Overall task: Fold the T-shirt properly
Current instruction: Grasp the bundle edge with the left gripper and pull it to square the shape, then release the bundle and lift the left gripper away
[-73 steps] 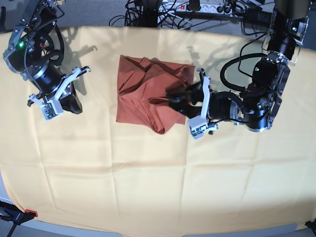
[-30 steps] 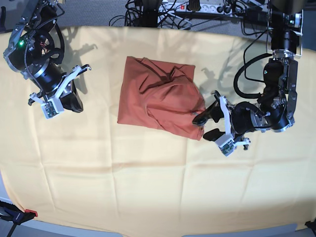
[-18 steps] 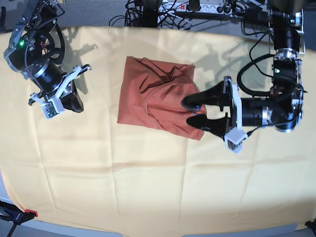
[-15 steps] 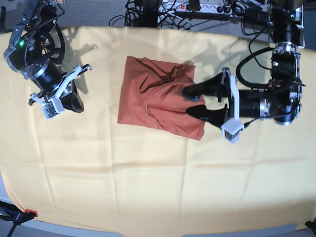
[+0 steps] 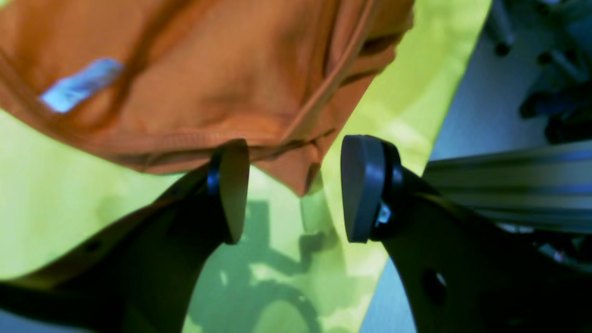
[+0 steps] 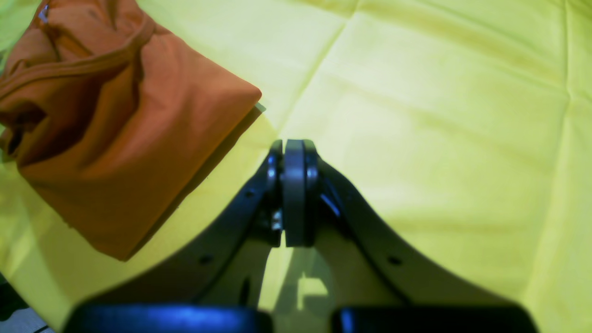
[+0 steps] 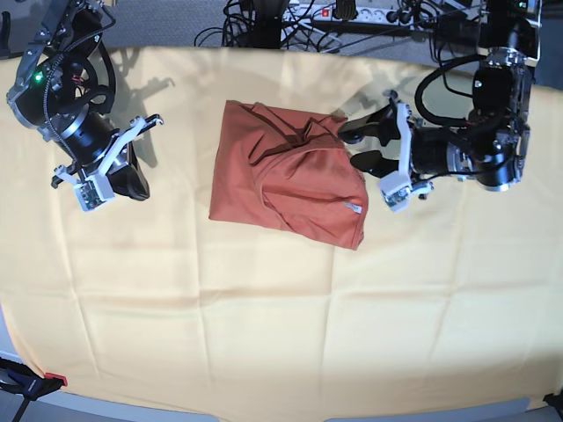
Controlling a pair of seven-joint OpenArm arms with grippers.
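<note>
The rust-orange T-shirt lies as a rumpled folded bundle on the yellow cloth, its white tag showing near the front right corner. My left gripper is open at the shirt's far right corner. In the left wrist view a corner of the T-shirt dips between the spread fingers of the left gripper, and nothing is pinched. My right gripper hovers left of the shirt, well apart from it. In the right wrist view the right gripper is shut on nothing, with the T-shirt at upper left.
The pale yellow cloth covers the table, creased in a grid. Cables and a power strip lie beyond the far edge. A red clamp sits at the front left corner.
My left gripper swung from the shirt's front right corner up to its far right corner, staying open. The shirt's right flap still lies rumpled. The right arm has not moved.
</note>
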